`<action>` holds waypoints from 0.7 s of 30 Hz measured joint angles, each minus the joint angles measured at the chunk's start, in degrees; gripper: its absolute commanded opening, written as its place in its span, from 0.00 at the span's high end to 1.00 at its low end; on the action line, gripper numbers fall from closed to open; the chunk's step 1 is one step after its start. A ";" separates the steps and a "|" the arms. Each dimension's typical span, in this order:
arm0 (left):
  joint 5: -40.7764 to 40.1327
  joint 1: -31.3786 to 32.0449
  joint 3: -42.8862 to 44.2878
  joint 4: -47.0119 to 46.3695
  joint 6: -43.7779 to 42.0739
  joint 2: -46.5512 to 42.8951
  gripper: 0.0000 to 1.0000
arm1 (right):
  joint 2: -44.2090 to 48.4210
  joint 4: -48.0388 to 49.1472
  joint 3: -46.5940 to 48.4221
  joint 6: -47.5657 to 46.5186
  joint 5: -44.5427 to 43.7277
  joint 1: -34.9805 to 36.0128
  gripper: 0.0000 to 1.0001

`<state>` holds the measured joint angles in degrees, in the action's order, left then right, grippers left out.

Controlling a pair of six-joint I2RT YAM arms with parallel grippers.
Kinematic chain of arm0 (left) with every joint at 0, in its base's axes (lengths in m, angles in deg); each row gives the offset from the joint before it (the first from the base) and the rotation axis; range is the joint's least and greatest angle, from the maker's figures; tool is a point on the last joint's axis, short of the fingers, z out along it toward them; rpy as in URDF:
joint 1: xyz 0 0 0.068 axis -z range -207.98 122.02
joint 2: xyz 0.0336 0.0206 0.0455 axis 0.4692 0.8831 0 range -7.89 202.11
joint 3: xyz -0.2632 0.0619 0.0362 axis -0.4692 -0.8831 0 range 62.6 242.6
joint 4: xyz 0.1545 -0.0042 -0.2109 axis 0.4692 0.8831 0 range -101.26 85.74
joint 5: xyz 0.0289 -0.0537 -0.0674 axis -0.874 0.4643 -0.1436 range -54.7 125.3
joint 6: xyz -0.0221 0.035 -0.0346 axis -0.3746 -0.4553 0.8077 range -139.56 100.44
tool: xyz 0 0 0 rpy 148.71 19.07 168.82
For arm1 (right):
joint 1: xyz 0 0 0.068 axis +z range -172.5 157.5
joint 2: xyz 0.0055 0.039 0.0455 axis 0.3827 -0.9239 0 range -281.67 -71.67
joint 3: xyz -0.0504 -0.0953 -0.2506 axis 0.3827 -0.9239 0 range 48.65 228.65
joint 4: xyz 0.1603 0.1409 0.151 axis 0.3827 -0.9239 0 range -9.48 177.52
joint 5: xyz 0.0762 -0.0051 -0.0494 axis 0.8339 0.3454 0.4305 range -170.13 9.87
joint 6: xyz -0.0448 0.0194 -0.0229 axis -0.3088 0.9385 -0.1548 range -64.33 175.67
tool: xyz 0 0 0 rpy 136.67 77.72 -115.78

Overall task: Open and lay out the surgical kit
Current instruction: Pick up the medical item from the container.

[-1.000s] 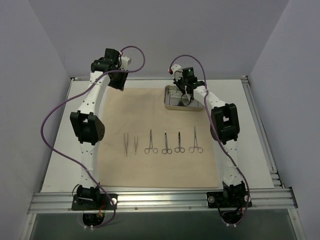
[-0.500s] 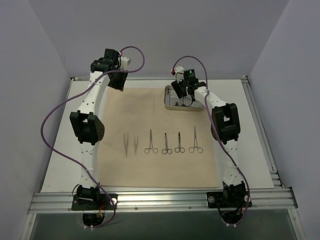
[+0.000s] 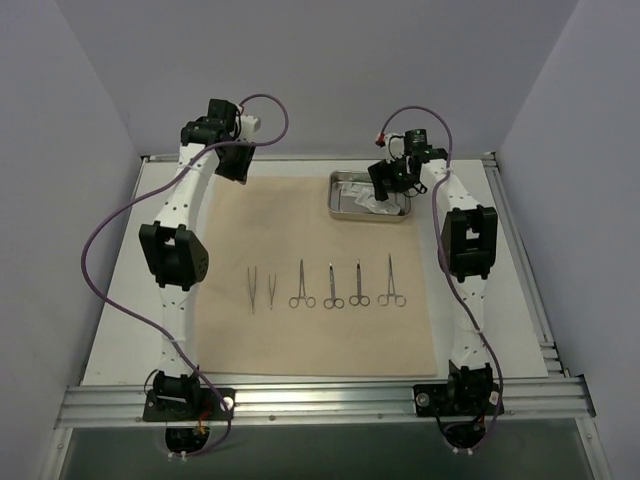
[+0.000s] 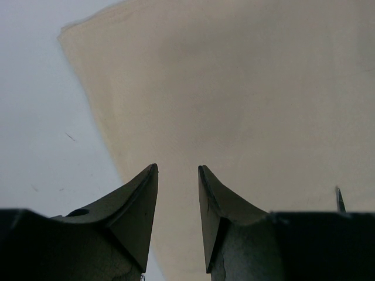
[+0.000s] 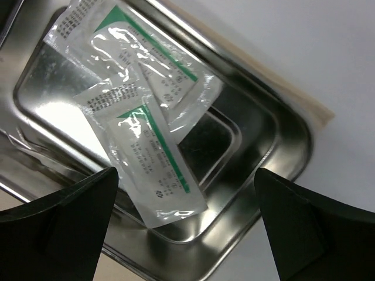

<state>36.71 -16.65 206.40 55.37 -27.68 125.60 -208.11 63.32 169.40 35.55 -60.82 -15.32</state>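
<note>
The surgical kit lies unfolded: the beige cloth wrap (image 3: pixel 320 330) is spread flat on the table. On it lie two tweezers (image 3: pixel 252 288) and a row of several scissor-handled clamps (image 3: pixel 333 285). The steel tray (image 3: pixel 333 196) stands on the cloth's far right part, with two white packets (image 5: pixel 146 158) overlapping inside it. My right gripper (image 5: pixel 186 175) hangs wide open above the tray's (image 5: pixel 275 117) right end, holding nothing. My left gripper (image 4: pixel 178 170) hovers over the cloth's (image 4: pixel 246 105) far left corner, its jaws apart and empty.
White tabletop (image 3: pixel 510 300) borders the cloth on both sides. A metal rail (image 3: pixel 320 395) runs along the near edge by the arm bases. Grey walls close in the back and sides.
My right gripper went from shut to wide open and sank back to the right, off the tray's middle. Both packets now lie in the tray. The left arm stayed still.
</note>
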 measured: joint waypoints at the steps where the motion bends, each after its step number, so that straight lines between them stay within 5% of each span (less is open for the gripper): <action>1: 0.04 -0.02 0.00 0.02 0.00 0.00 0.57 | -0.52 -1.20 0.57 -0.28 0.63 0.31 0.05; 21: 0.17 -0.09 0.00 0.00 0.00 0.00 0.57 | -3.67 -5.92 2.23 -3.98 0.13 3.30 0.06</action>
<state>36.88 -16.74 206.40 55.37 -27.68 125.60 -211.78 57.39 171.62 31.57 -60.69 -12.02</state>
